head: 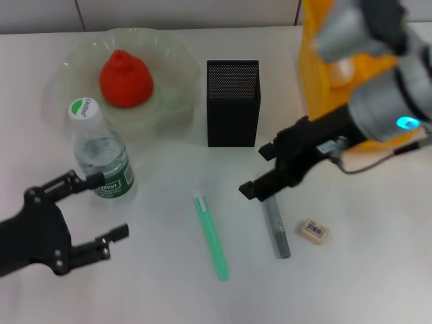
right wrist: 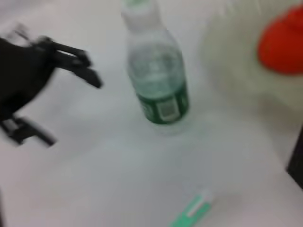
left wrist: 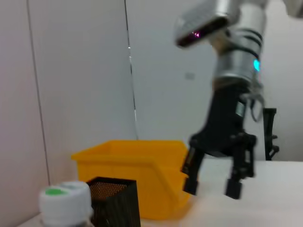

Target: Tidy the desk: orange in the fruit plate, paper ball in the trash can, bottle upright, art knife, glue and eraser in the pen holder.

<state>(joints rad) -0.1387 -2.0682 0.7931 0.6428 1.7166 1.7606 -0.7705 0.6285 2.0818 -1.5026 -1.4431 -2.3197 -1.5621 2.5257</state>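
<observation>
The red-orange, bumpy orange [head: 125, 79] sits in the pale-green fruit plate [head: 67, 67] at far left. Nearer, the clear bottle [head: 101, 154] stands upright beside the released left gripper [head: 98, 209]. The right gripper [head: 264, 169], spread empty, hovers over the grey art knife [head: 277, 227], eraser [head: 314, 230] just right.

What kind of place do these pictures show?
Probably an office or lab desk set up for a tidying test: a plain white desk, a black mesh pen holder, an eraser, and tiled walls behind.
</observation>
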